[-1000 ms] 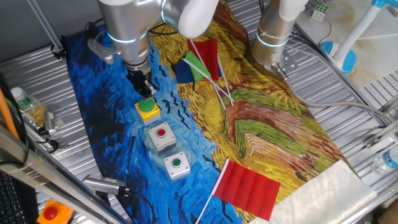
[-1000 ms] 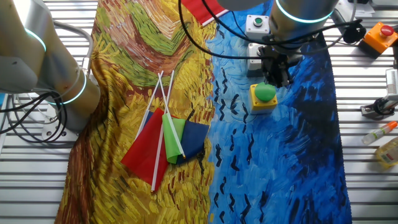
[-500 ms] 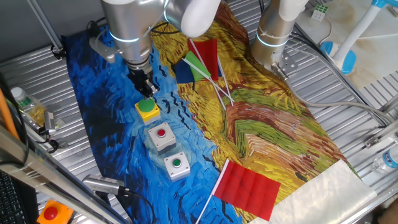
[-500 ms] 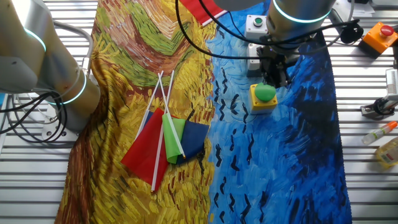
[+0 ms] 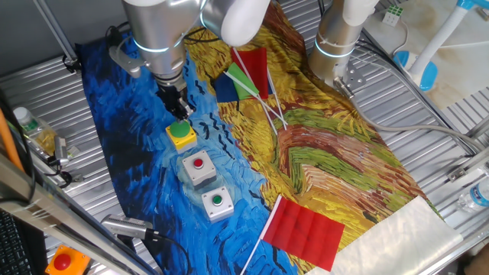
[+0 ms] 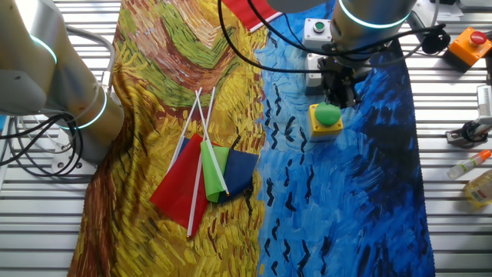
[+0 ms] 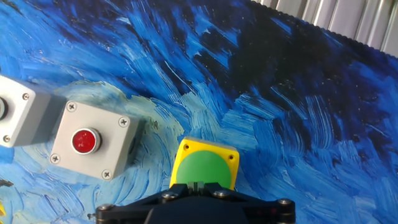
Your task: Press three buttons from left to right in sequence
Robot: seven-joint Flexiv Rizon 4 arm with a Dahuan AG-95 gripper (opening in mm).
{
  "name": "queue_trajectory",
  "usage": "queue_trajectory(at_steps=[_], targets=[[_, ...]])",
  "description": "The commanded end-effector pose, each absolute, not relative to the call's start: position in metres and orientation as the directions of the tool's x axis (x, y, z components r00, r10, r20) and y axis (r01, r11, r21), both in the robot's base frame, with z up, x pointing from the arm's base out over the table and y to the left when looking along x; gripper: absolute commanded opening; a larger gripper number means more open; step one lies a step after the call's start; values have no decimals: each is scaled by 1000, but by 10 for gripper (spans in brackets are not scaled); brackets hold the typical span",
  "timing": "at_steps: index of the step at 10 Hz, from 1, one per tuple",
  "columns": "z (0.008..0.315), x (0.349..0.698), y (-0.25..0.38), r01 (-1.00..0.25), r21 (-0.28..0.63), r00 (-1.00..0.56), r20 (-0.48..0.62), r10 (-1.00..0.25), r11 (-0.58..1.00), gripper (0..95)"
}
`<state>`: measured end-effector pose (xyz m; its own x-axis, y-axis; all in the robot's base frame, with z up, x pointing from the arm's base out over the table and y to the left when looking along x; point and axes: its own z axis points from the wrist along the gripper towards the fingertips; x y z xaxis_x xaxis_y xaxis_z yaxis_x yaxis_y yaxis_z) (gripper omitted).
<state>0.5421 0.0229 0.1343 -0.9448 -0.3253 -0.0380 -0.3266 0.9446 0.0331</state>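
3 button boxes sit in a row on the blue part of a painted cloth: a yellow box with a green dome point(image 5: 181, 133), a grey box with a red cap point(image 5: 198, 166), and a grey box with a green cap point(image 5: 216, 202). The fingers point(image 5: 180, 113) hang right over the green dome, touching it or just above; they are closed together. By my judgement the sequence is at its 1st press, with the 2 grey boxes left. Small flags point(image 5: 246, 76) lie on the yellow part of the cloth point(image 5: 328, 145), which covers a slatted metal worktop point(image 5: 46, 84).
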Motion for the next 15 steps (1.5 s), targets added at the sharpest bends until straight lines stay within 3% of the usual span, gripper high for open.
queue_trajectory(at_steps=[1,7,9,15], targets=[[134,543,23,-325,33,-946,-37,-323,945,0],[135,542,25,-361,51,-932,-11,-361,931,0],[136,542,25,-372,51,-928,-6,-372,927,380],[141,537,41,-320,52,-947,5,-321,946,380]])
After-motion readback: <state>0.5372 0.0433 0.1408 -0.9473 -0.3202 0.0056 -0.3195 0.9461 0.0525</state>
